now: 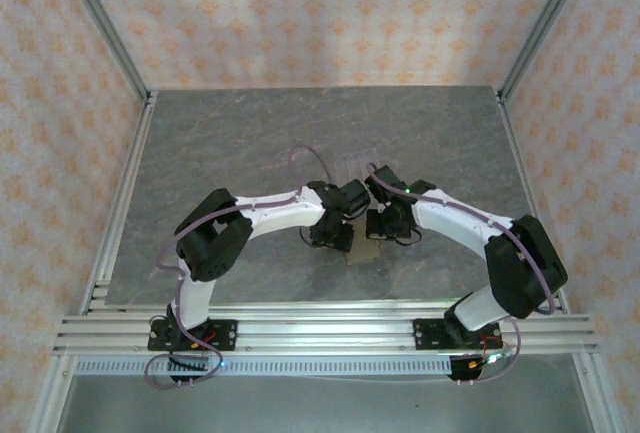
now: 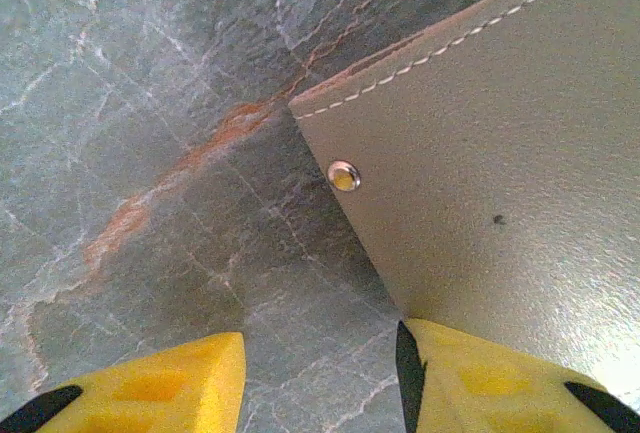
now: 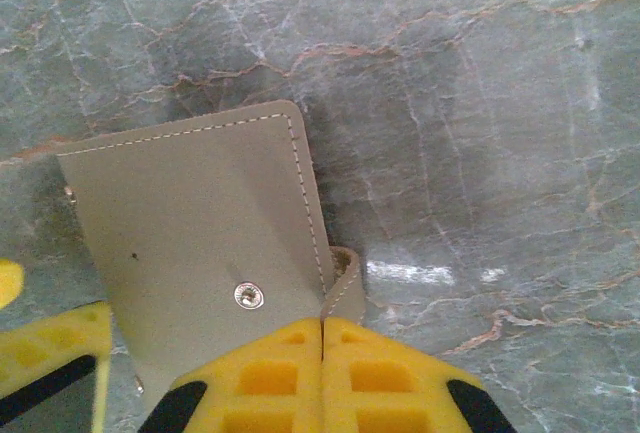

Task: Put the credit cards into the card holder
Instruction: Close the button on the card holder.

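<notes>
The card holder (image 3: 190,223) lies unfolded on the marble table, its pale grey inside and a metal snap (image 3: 248,296) facing up. My right gripper (image 3: 322,348) is shut above a thin stitched edge flap of the holder, which curls up just beyond the yellow fingertips. My left gripper (image 2: 320,383) stands open over bare table, its right finger (image 2: 490,383) at the side edge of the card holder (image 2: 480,153). From above, the card holder (image 1: 362,252) peeks out between the left gripper (image 1: 335,238) and the right gripper (image 1: 378,228). The credit cards are out of view.
Both arms curve in from the near rail (image 1: 320,328) and meet at the table's middle. A faint clear plastic rack (image 1: 347,167) stands just behind them. Patterned walls close off the table's left, right and far sides.
</notes>
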Available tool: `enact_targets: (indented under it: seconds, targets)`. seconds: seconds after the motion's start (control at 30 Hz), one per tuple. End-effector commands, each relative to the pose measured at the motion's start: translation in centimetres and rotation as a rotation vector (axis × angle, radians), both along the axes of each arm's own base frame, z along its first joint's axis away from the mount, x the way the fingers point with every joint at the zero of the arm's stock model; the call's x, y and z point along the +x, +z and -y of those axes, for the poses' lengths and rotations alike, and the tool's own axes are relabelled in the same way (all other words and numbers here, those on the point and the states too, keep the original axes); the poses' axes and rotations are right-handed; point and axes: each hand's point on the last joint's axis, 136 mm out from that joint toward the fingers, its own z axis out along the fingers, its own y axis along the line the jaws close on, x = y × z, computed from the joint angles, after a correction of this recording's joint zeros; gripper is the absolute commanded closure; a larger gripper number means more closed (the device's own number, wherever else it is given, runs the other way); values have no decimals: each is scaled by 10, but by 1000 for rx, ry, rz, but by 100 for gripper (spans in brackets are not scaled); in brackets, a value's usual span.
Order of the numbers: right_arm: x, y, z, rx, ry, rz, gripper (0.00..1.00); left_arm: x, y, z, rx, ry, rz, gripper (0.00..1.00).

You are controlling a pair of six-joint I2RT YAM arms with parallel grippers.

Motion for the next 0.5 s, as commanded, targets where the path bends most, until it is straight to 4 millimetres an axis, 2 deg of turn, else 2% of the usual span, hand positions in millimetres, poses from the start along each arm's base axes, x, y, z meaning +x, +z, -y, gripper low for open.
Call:
enact_targets:
  seconds: [0.0,0.13,0.47]
  targets:
    - [-1,-1,-5,34,7,-10,100,-7,-14,-2,20,-11,-24,55]
    - [2,0,-12,63,10,-15,100,-9,-22,-4,28,-6,-37,56]
    - [6,-2,-27,130,14,-44,100,-10,-21,-3,15,-12,-31,56]
